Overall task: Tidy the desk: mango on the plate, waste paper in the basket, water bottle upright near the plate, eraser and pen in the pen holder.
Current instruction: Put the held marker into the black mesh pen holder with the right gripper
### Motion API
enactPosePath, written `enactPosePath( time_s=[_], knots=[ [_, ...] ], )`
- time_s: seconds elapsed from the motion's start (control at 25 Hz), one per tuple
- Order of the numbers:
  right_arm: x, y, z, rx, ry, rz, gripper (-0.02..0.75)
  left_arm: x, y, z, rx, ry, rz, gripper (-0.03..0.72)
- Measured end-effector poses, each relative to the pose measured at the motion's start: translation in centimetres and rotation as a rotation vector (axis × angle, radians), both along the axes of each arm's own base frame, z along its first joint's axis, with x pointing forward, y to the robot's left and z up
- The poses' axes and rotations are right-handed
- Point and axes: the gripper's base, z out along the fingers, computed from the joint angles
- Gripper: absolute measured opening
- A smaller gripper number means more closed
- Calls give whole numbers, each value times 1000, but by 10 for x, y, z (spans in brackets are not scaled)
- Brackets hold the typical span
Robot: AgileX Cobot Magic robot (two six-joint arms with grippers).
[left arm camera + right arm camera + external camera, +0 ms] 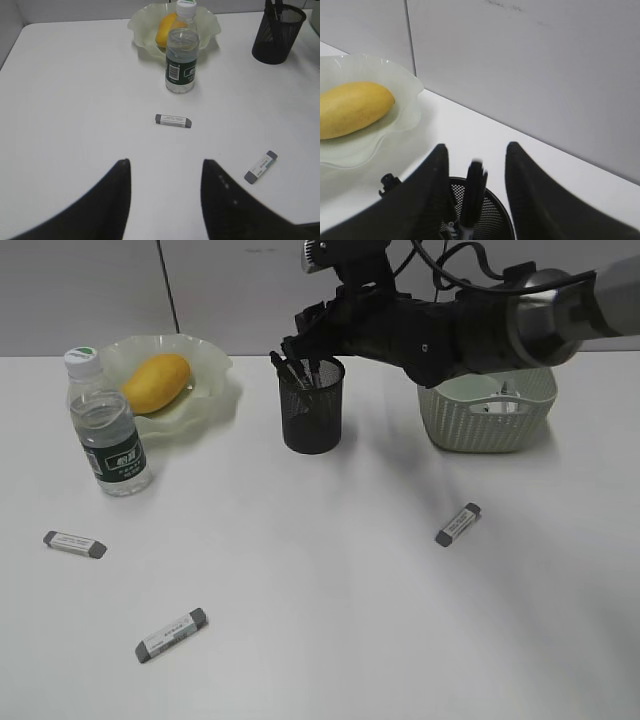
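Pens [300,373] are seen standing in the black wire-mesh pen holder [313,408], thin and dark, their tops poking above the rim; in the right wrist view one blurred dark pen [472,192] is seen upright over the holder's mouth [490,220]. Three white erasers with grey ends are left lying on the desk [330,620]: one [75,544] near the left edge, one [172,634] toward the front, one [458,524] right of centre. The yellow-orange mango [156,381] is set in the ruffled pale green plate [215,390], and the clear water bottle [106,427] with its dark green label and white cap is placed upright just in front of the plate. A sage-green woven-look basket [487,420] is found at the right, with something white inside that cannot be made out. The desk is plain white and is backed by a pale grey panelled wall [120,290]. The right gripper [475,165] is held directly above the pen holder, its fingers [432,185] spread either side of the blurred pen, which is not pinched between them. The left gripper [165,175] is held above bare desk, its fingers [112,200] spread with nothing between them, one eraser being just ahead of them and the pens well apart at the far right.
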Motion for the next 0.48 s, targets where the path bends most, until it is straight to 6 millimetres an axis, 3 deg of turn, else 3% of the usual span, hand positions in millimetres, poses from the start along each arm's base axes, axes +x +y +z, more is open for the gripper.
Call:
enactPosePath(
  time_s=[0.16, 0.32, 0.48],
  knots=[
    [-3, 5, -1, -8, 12, 12, 447, 0, 0, 0, -1, 0, 0, 340],
    [-6, 9, 0, -32, 67, 22, 473, 0, 0, 0, -1, 1, -1, 323],
    [-7, 9, 20, -81, 187, 30, 477, 0, 0, 0, -1, 1, -1, 319]
  ],
)
